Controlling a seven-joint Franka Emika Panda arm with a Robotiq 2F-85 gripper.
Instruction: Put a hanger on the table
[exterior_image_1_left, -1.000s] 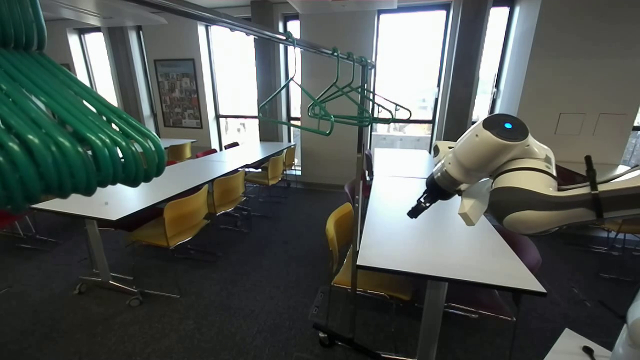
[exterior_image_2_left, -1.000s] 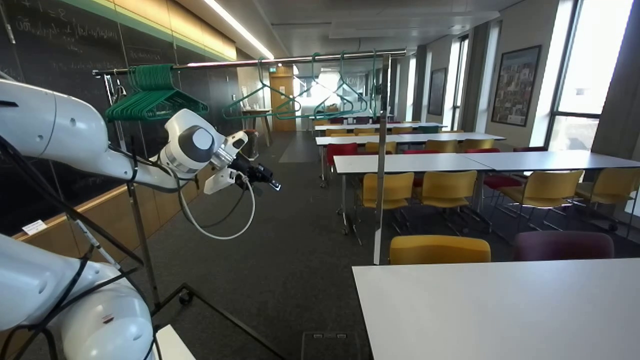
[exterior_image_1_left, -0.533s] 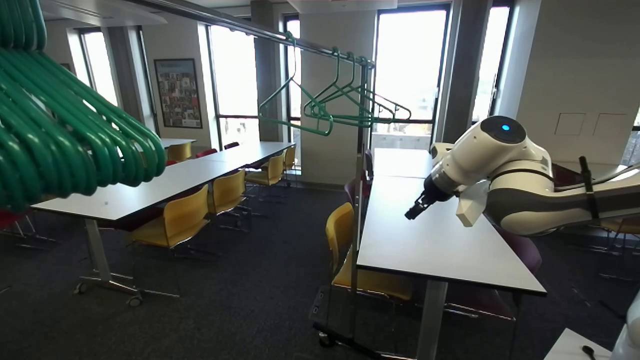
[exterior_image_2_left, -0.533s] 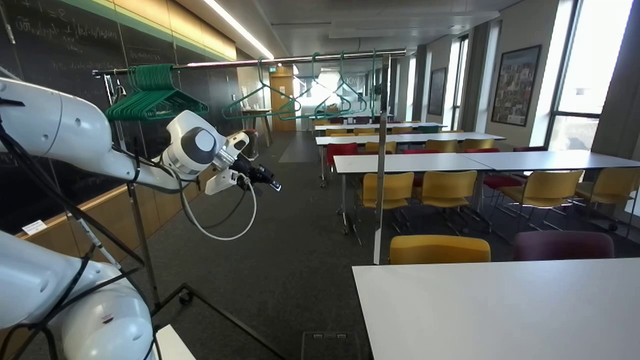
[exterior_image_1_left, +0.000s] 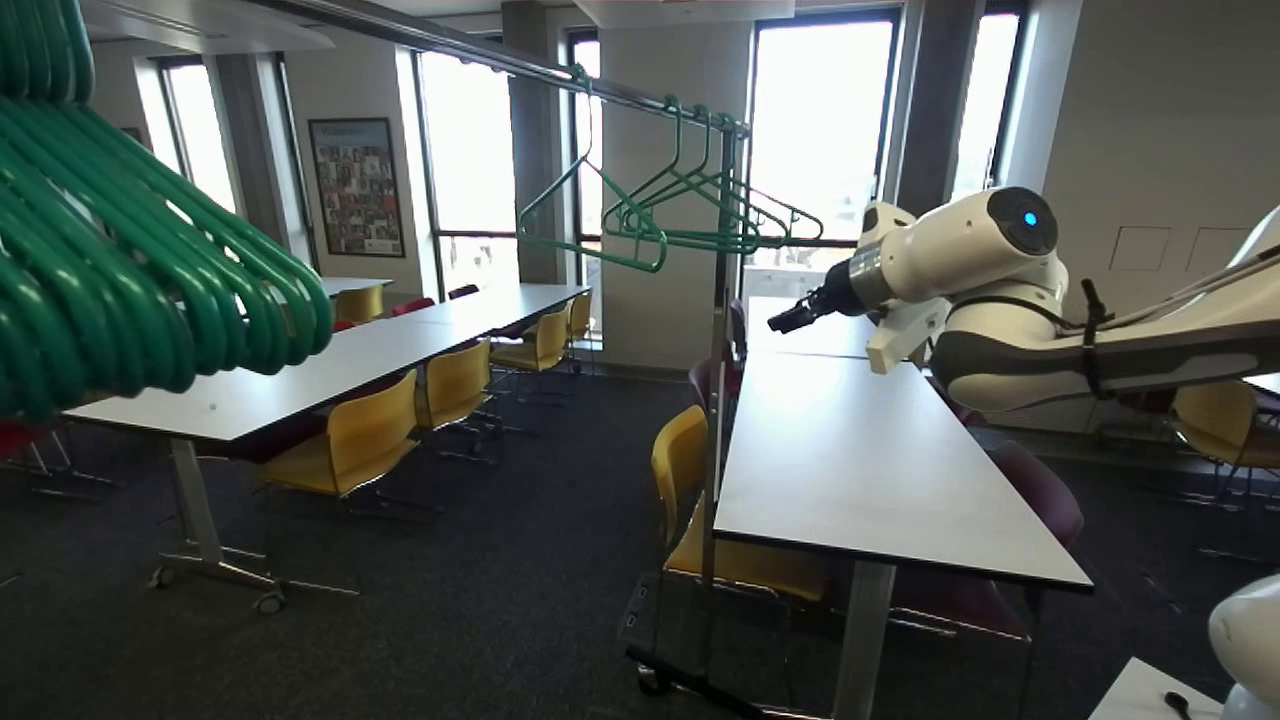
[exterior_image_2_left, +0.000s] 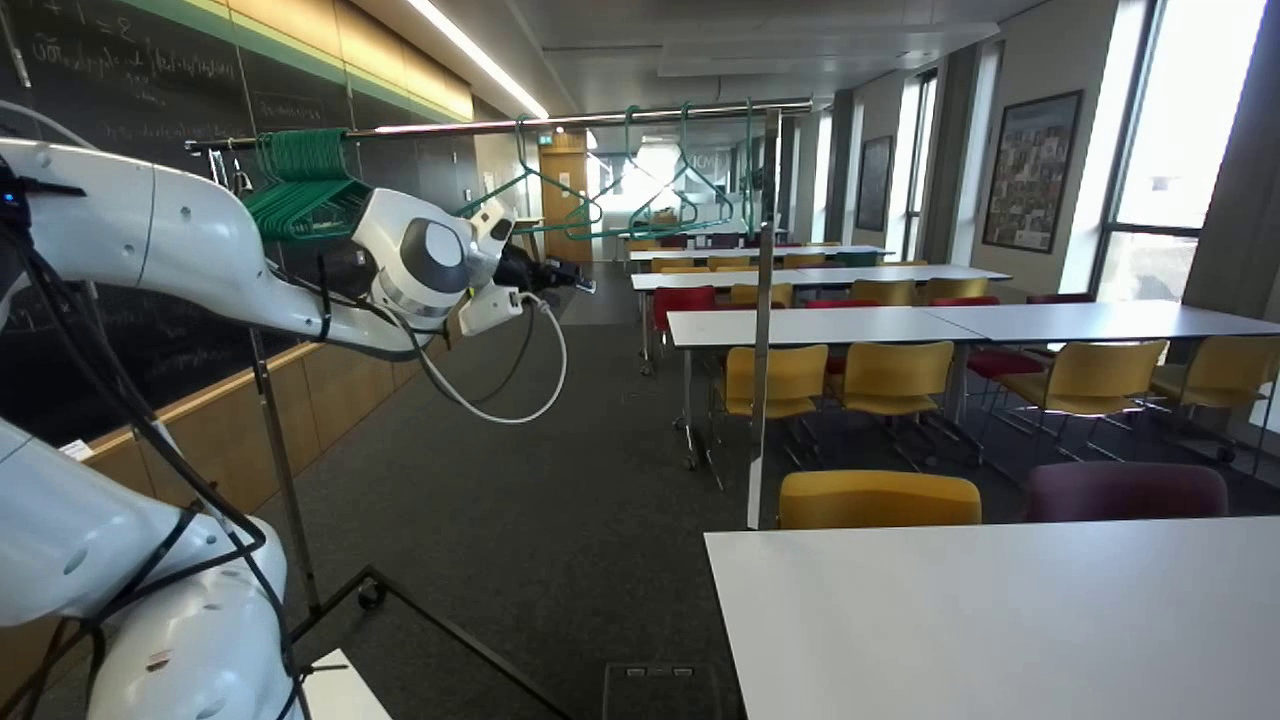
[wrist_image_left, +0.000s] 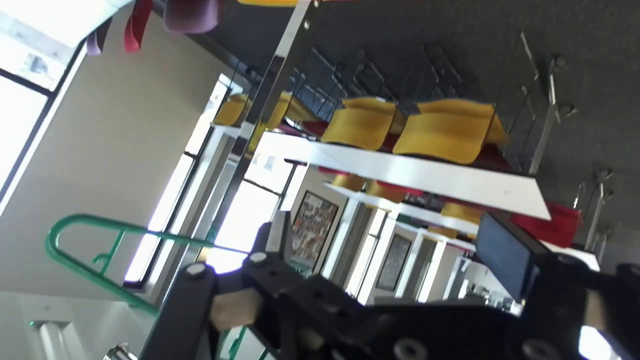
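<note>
Several thin green hangers hang by their hooks from the rail. The nearest separate hanger (exterior_image_1_left: 588, 253) is left of the gripper in an exterior view; in an exterior view the arm partly covers a hanger (exterior_image_2_left: 550, 228). Part of a green hanger (wrist_image_left: 100, 279) shows at left in the wrist view, outside the fingers. My gripper (exterior_image_1_left: 785, 322) is in the air, lower than the hangers and apart from them; it also shows in an exterior view (exterior_image_2_left: 580, 280). In the wrist view the gripper (wrist_image_left: 392, 242) is open with nothing between its fingers. The white table (exterior_image_1_left: 880, 470) is bare (exterior_image_2_left: 1000, 620).
A metal rail (exterior_image_1_left: 480, 55) runs overhead on an upright post (exterior_image_1_left: 715, 400) beside the table. A tight bunch of green hangers (exterior_image_1_left: 150, 270) (exterior_image_2_left: 310, 190) hangs at its other end, also seen behind the arm. A yellow chair (exterior_image_1_left: 685, 470) stands against the table.
The gripper has risen and swung towards the post side of the rail, and it points more level. One hanger sways slightly. The arm's elbow has shifted; nothing has been taken hold of.
</note>
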